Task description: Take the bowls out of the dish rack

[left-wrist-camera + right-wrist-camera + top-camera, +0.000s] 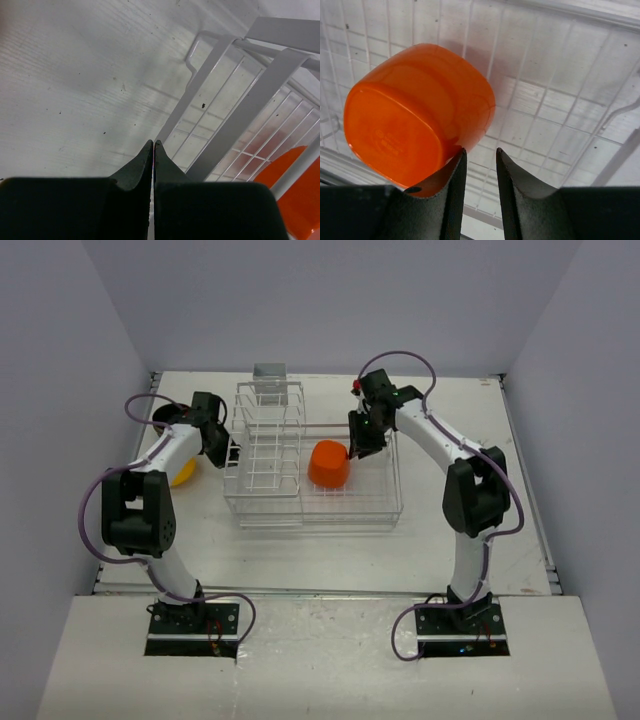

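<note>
While the orange bowl [415, 112] sits inverted in the rack [300, 523] basket, the right gripper [480, 152] hangs beside it, fingers narrowly apart, empty. Left gripper [153, 145]: pinched together, empty, outside the rack. Risk: the bowl's smooth curved wall may slip from a shallow pinch.

bowl [328, 464] in dish rack [340, 521], second bowl [184, 476] — left

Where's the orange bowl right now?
The orange bowl sits upside down in the low basket of the dish rack, right of the tall slotted section in the top view, the right gripper close beside it.
</note>
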Robot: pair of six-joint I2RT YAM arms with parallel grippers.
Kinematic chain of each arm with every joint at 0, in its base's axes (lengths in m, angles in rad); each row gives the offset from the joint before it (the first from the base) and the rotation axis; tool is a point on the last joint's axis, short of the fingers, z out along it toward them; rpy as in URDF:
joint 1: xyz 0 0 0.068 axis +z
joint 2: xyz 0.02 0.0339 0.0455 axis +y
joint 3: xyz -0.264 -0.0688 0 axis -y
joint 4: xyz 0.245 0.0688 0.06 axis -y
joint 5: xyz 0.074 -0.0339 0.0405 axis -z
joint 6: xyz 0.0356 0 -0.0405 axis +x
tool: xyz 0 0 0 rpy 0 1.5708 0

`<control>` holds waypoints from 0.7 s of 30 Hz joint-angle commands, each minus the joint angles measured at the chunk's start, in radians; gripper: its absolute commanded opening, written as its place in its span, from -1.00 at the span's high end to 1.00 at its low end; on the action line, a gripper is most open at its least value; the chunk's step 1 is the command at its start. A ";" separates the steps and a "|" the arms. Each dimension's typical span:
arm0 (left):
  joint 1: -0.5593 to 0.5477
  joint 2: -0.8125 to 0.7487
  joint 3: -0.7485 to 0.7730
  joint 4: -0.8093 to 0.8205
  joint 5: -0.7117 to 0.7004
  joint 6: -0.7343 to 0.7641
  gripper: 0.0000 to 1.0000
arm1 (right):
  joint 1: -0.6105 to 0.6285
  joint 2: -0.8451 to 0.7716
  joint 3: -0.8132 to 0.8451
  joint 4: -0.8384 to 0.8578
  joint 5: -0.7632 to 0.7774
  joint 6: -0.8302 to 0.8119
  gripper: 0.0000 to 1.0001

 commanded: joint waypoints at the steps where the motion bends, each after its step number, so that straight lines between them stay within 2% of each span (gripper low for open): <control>1: -0.036 0.013 0.031 0.044 0.060 -0.012 1.00 | 0.018 -0.001 0.052 0.038 -0.087 0.003 0.37; 7: -0.036 0.011 0.028 0.042 0.060 -0.008 1.00 | 0.035 0.023 0.066 0.068 -0.212 0.005 0.37; 11: -0.036 0.009 0.028 0.042 0.060 -0.008 1.00 | 0.053 0.033 0.089 0.045 -0.210 0.003 0.38; 21: -0.036 0.005 0.025 0.041 0.063 -0.005 1.00 | 0.053 -0.076 -0.113 0.108 -0.176 0.079 0.41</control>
